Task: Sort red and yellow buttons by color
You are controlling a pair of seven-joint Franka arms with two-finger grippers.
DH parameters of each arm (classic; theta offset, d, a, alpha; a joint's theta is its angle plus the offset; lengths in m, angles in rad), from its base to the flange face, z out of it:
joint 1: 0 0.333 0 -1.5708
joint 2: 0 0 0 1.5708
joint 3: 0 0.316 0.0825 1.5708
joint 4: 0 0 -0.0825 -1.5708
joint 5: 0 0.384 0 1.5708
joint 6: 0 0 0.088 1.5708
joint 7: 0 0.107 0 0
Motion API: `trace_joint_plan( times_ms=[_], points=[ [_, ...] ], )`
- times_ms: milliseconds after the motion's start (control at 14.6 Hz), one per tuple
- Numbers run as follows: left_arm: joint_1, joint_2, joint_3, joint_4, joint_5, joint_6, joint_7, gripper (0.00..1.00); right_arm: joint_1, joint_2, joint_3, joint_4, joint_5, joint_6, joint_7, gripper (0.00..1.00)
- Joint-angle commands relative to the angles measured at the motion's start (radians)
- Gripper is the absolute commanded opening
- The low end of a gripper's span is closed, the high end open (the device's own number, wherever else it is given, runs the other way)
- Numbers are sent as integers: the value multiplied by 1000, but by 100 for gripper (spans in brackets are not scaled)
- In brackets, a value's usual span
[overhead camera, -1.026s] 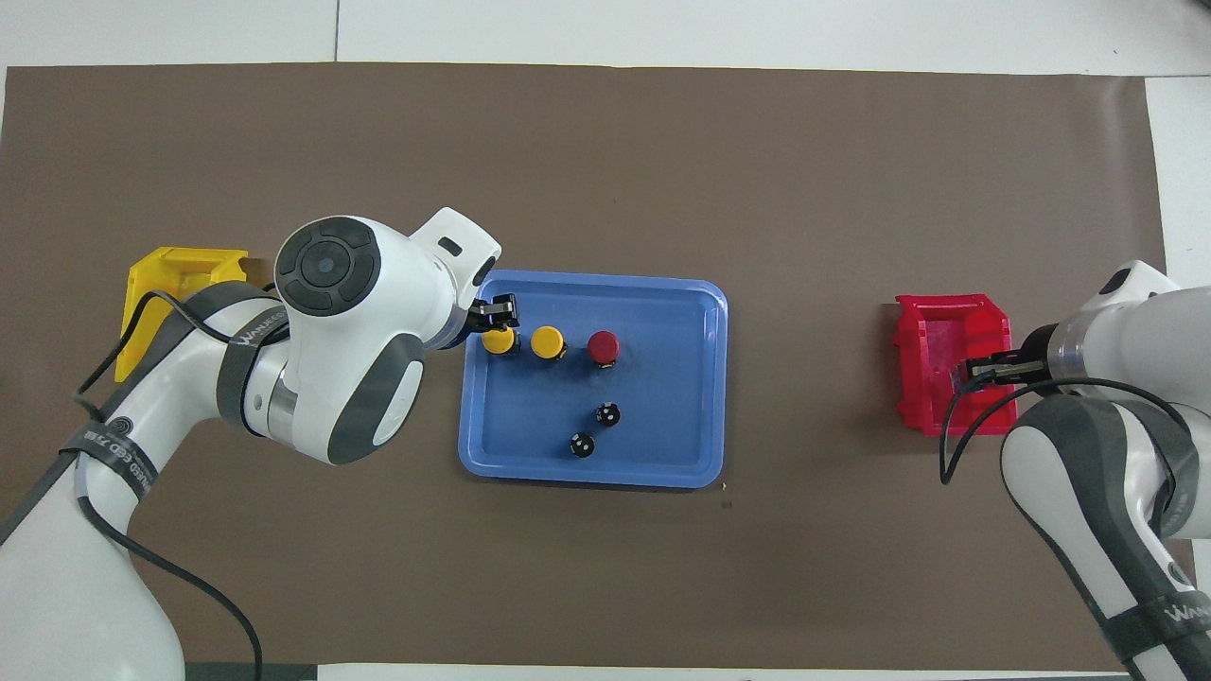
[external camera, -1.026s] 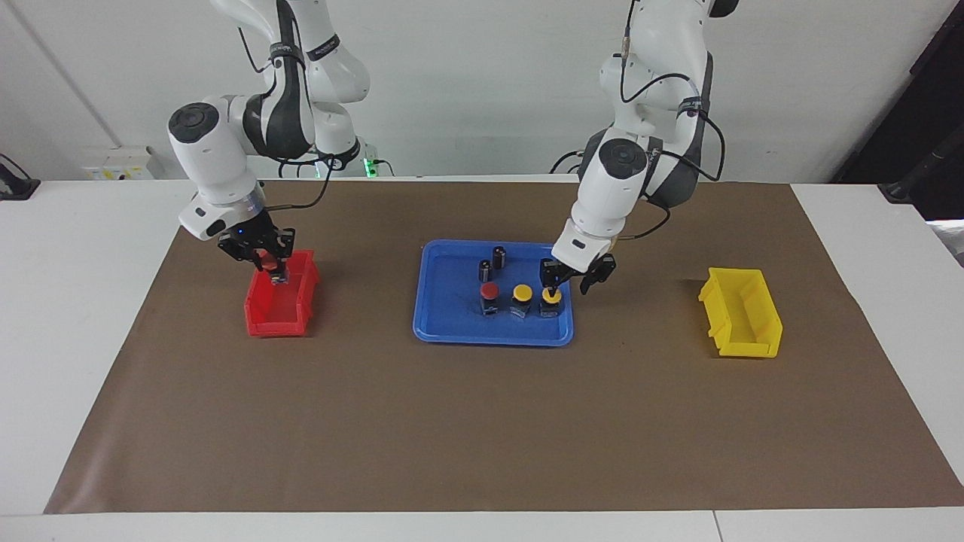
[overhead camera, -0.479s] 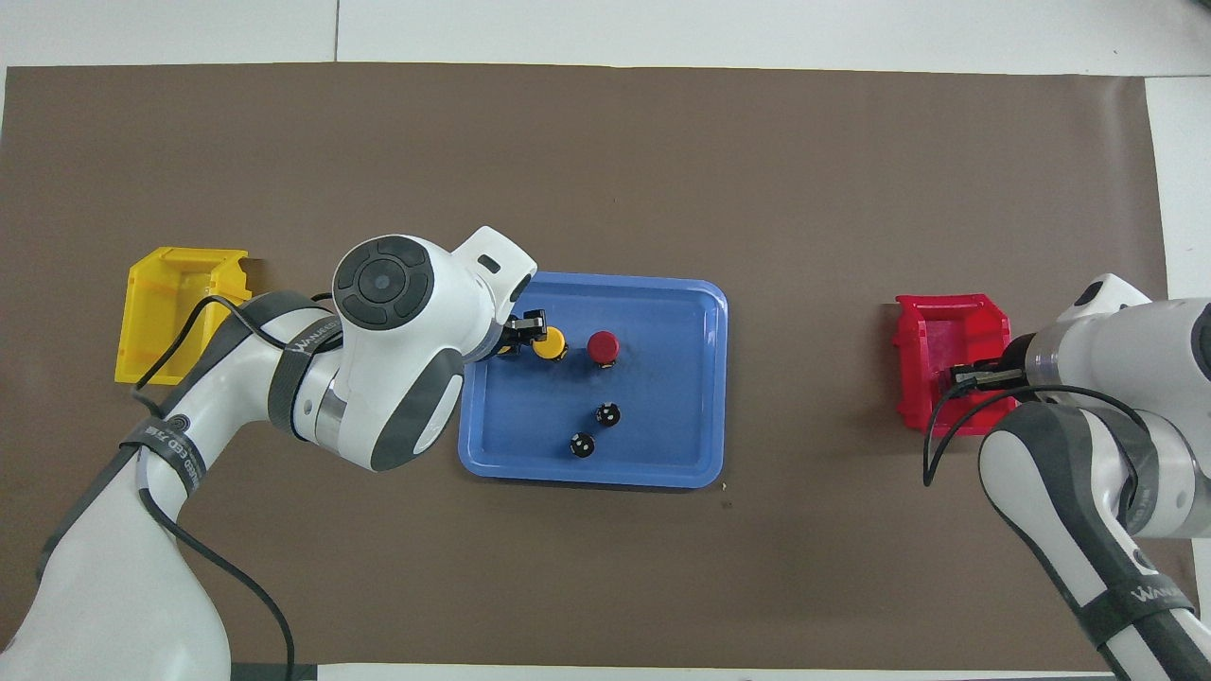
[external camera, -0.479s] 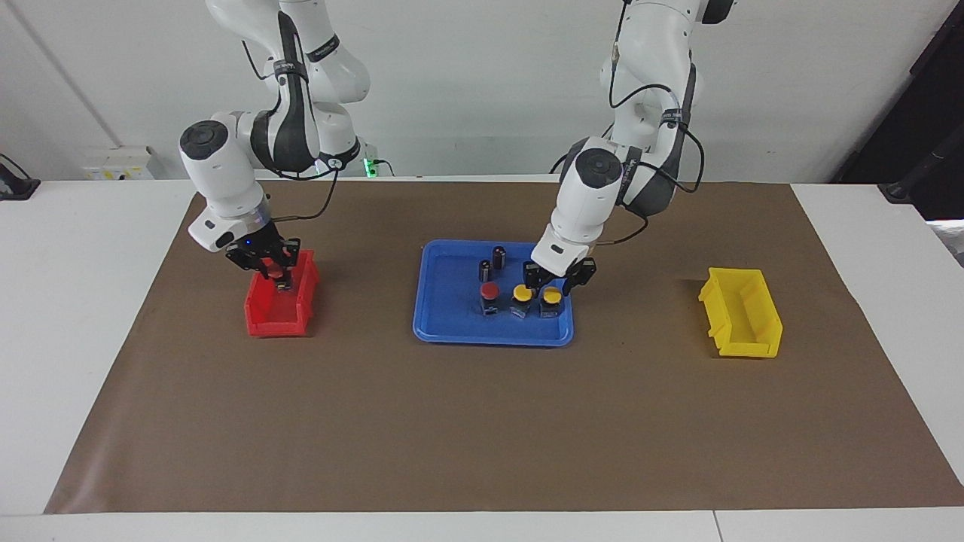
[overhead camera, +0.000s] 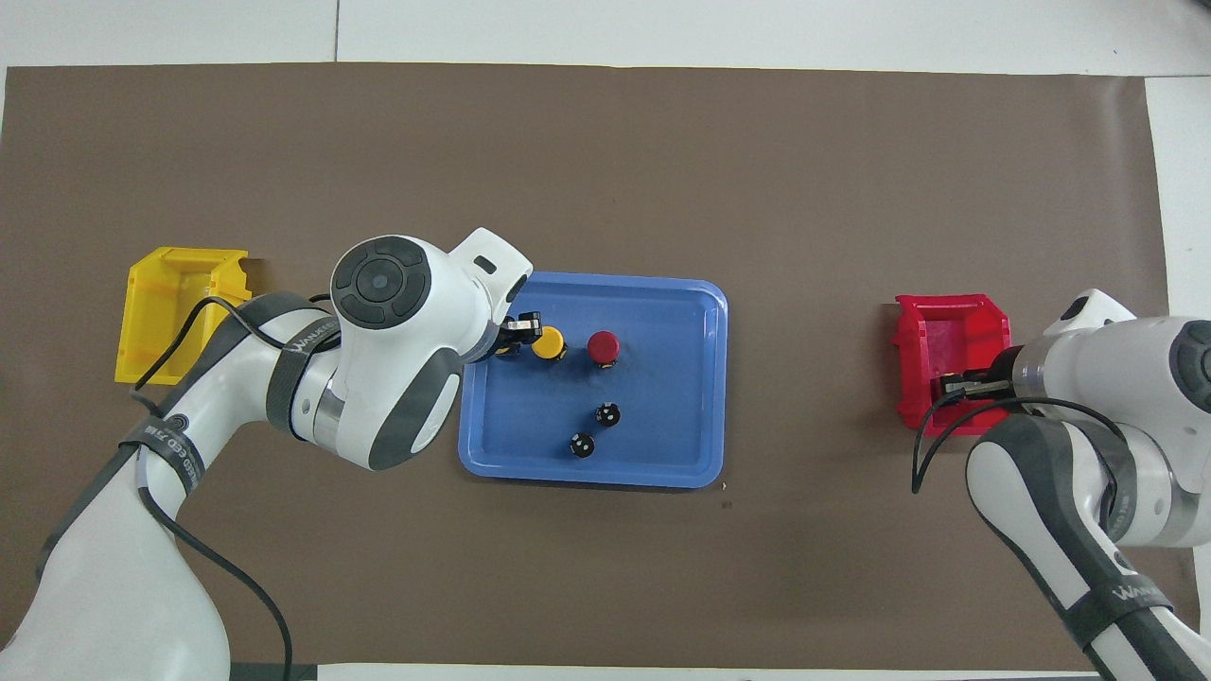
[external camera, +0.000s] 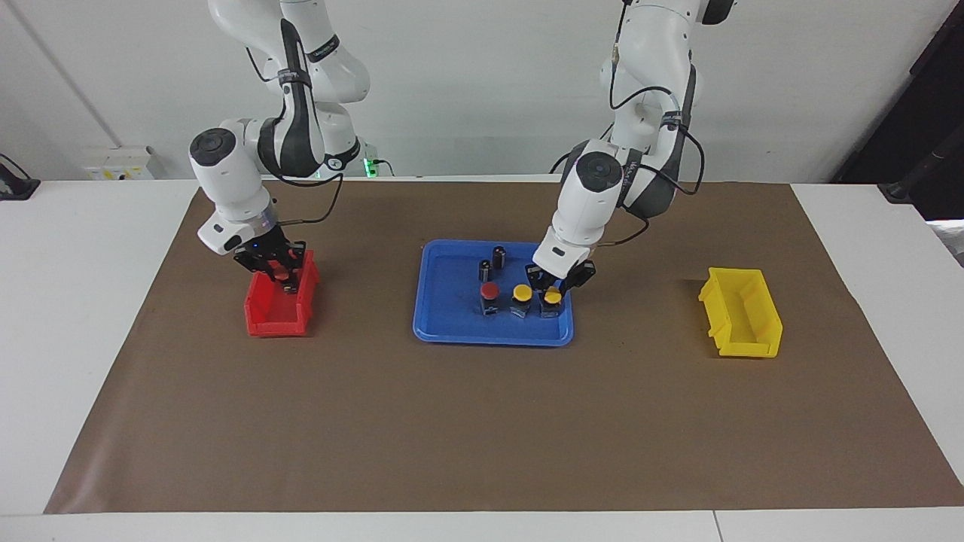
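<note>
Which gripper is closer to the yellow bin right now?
Left. The left gripper is down at a yellow button in the blue tray, at mid-table. The right gripper holds a red button over the red bin, at the table's end away from the yellow bin.

Counted: two yellow buttons (external camera: 522,291) (external camera: 553,295) and one red button (external camera: 489,291) standing in one blue tray (external camera: 452,331), a second red button (external camera: 280,275) held over the red bin (external camera: 260,320), two dark cylinders (external camera: 498,255) (external camera: 484,269), one yellow bin (external camera: 745,331).
</note>
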Motion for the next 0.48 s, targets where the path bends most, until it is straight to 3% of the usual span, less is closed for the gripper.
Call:
trace_joint_plan(
  times_ms=[0, 68, 137, 410],
  points=[
    [13, -37, 14, 84, -14, -162, -14, 2, -13, -7, 5, -23, 19, 33, -28, 32],
    [31, -57, 14, 124, -14, -242, -6, 1, -13, -7, 5, -22, 19, 33, -30, 49],
    [60, -88, 17, 149, -13, -317, 6, 2, -13, -7, 5, -20, 17, 32, -30, 59],
    [299, -151, 23, 151, 1, -462, 247, 1, -13, 19, 5, 77, 17, -83, -31, 63]
  ],
)
